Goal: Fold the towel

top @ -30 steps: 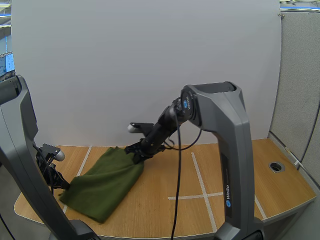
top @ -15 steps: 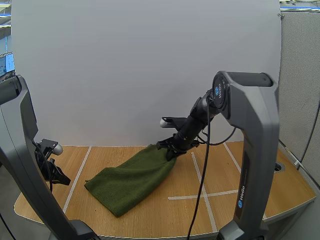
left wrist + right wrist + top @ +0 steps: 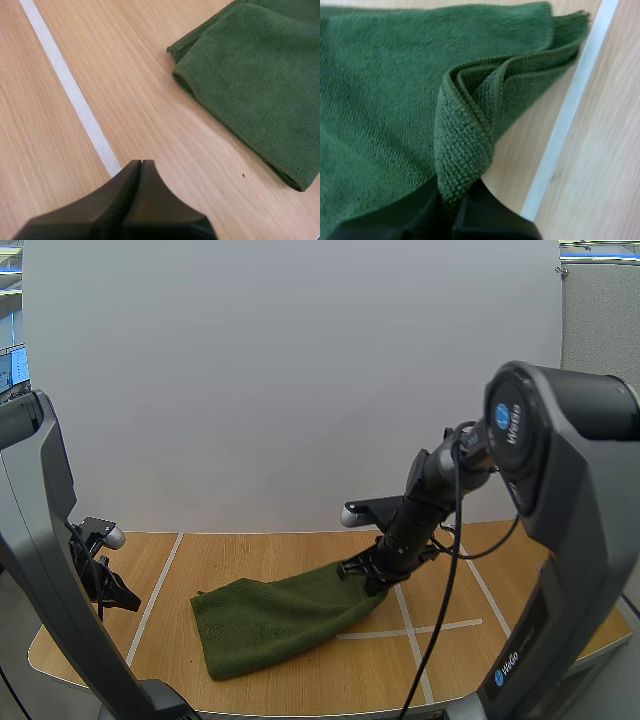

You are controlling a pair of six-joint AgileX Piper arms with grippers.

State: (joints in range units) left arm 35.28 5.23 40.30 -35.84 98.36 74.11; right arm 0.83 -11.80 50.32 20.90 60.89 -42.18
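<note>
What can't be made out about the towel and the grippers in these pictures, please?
High view: the right gripper is sunk in the towel, its tips hidden by cloth.
Right wrist view: pinched layers uncountable, covered by the fingers.
Left wrist view: towel's far end cut off by the edge.

One towel [image 3: 280, 620] (doubled, it seems)

This looks like a robotics lab set up in an office. Two robot arms [image 3: 570, 540] stand at a wood-topped table [image 3: 260, 550] marked off with white tape lines [image 3: 155, 585]. A plain white board [image 3: 290, 380] stands behind it, with a grey cubicle-style partition [image 3: 600, 330] alongside and what may be strip ceiling lights [image 3: 598, 250] beyond.
</note>
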